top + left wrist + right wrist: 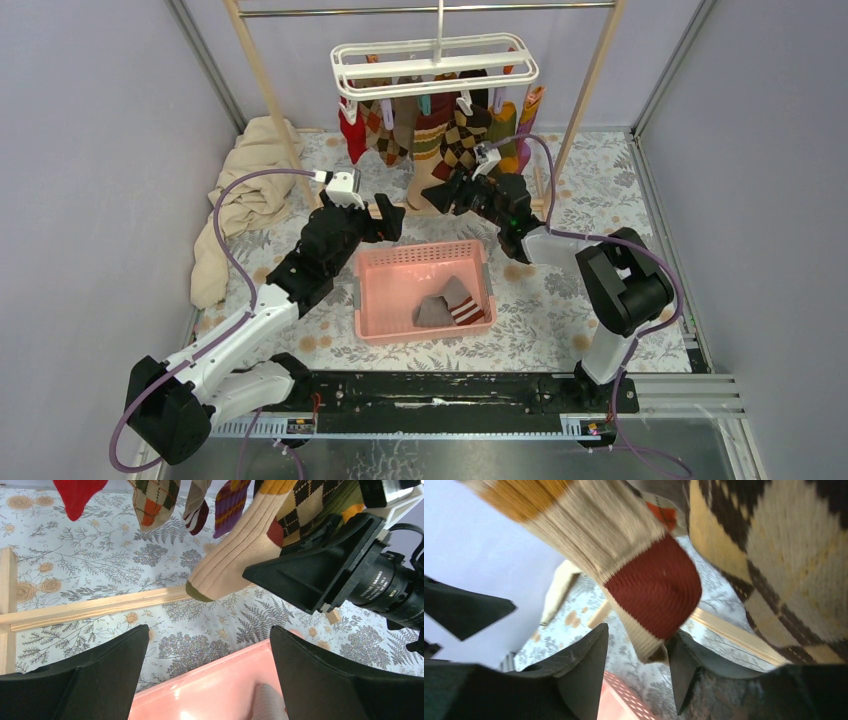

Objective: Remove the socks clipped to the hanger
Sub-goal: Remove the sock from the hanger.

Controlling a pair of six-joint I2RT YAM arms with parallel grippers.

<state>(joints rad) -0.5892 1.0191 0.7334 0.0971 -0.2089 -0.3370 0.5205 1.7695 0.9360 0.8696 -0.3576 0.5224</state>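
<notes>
The white hanger (435, 62) hangs from a metal rail, with several socks (455, 125) clipped under it. A beige sock with a red heel (651, 587) hangs lowest. My right gripper (447, 192) is half open and closing, and the sock's heel sits between its fingers (639, 636), touching the right one. My left gripper (392, 222) is open and empty (210, 635) over the far rim of the pink basket (372, 300), just left of the beige sock (225, 565). A grey sock (432, 312) and a striped sock (463, 300) lie in the basket.
The hanger's rail sits on a wooden rack with slanted posts (265, 85) and a base bar (100, 604) on the floral tablecloth. A crumpled beige cloth (245, 190) lies at the left. Grey walls close in both sides.
</notes>
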